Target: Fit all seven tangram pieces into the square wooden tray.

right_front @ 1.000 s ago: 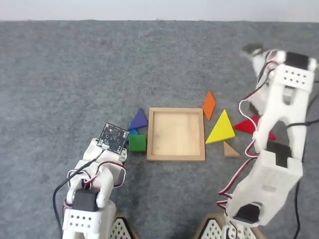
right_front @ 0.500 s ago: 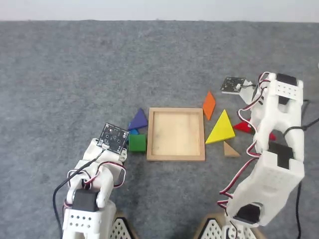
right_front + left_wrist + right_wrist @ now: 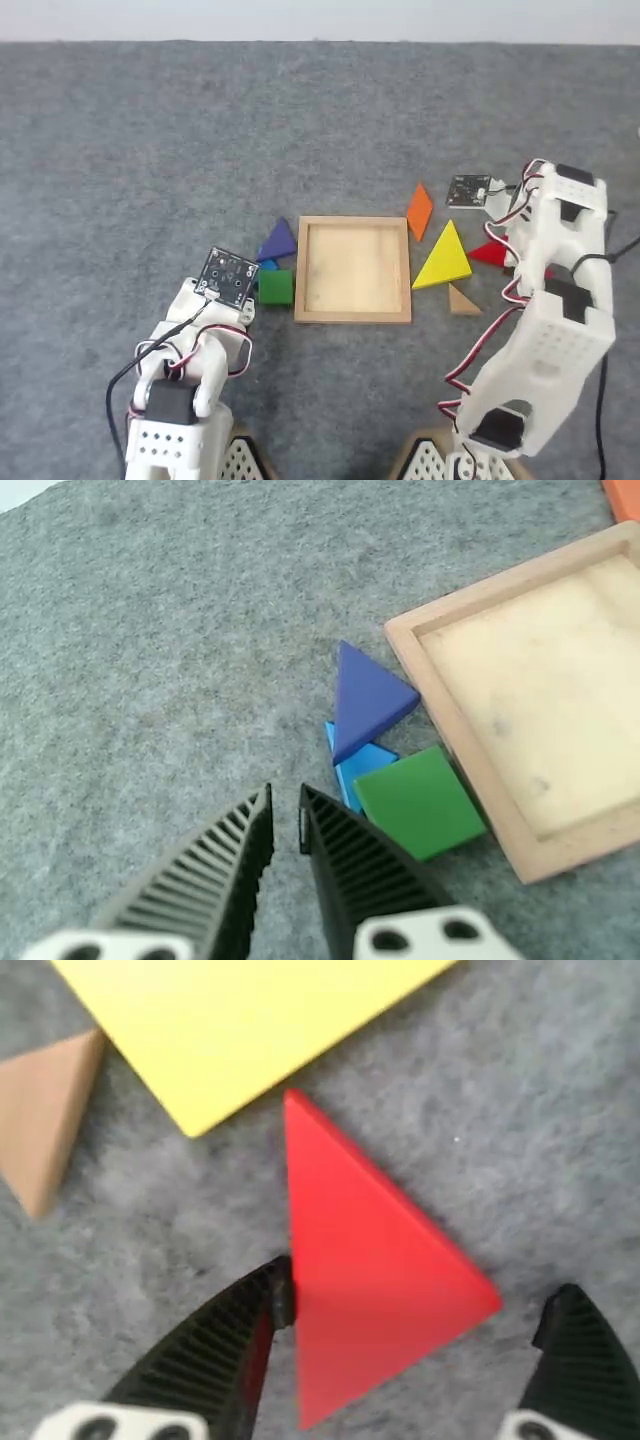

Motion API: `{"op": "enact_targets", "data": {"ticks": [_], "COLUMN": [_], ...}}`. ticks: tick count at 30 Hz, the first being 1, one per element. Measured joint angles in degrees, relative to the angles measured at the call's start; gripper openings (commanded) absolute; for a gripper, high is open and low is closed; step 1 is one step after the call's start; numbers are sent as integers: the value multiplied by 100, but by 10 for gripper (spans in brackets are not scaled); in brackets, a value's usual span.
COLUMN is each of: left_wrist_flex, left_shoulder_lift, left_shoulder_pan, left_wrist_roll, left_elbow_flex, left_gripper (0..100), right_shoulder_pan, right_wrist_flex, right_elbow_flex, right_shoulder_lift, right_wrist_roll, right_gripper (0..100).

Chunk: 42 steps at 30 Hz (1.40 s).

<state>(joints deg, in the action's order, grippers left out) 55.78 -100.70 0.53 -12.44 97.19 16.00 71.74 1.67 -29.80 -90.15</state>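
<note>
The square wooden tray [image 3: 353, 221] lies empty mid-table. To its right are an orange parallelogram [image 3: 419, 210], a large yellow triangle [image 3: 443, 257], a small tan triangle [image 3: 462, 299] and a red triangle [image 3: 490, 253]. My right gripper [image 3: 420, 1305] is open just above the red triangle [image 3: 370, 1270], one finger on each side. The yellow triangle [image 3: 240, 1020] and the tan triangle [image 3: 40, 1120] lie beyond it. Left of the tray sit a purple triangle [image 3: 368, 698], a blue piece [image 3: 352, 765] and a green square [image 3: 420, 802]. My left gripper [image 3: 286, 800] hangs shut beside them, holding nothing.
Grey felt covers the table all around. The purple and green pieces partly overlap the blue piece, and the green square touches the tray's rim [image 3: 420, 630]. Both arm bases stand at the near edge.
The right arm has come down from a raised pose and now has its open gripper over the red triangle. The left arm and all pieces have stayed put.
</note>
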Motion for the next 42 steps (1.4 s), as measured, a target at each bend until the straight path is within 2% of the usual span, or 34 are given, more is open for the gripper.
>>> {"op": "enact_targets", "data": {"ticks": [7,15,25,33,37,42], "left_wrist_flex": [0,0,0,0,0,0], "left_shoulder_lift": [0,0,0,0,0,0], "left_shoulder_pan": [0,0,0,0,0,9], "left_wrist_roll": [0,0,0,0,0,0], "left_elbow_flex": [0,0,0,0,0,0], "left_gripper": [51,51,51,51,51,51], "right_shoulder_pan": [9,9,-26,255,264,-62], "right_wrist_flex": [-114,-299,-290,844,1029,958], "right_elbow_flex": [18,141,316,229,229,220], "right_shoulder_lift": [-62,-79,-114,167,343,519], "right_wrist_roll": [-9,18,1345,1846,2101,2136], "right_gripper": [115,136,105,110,163,307]}}
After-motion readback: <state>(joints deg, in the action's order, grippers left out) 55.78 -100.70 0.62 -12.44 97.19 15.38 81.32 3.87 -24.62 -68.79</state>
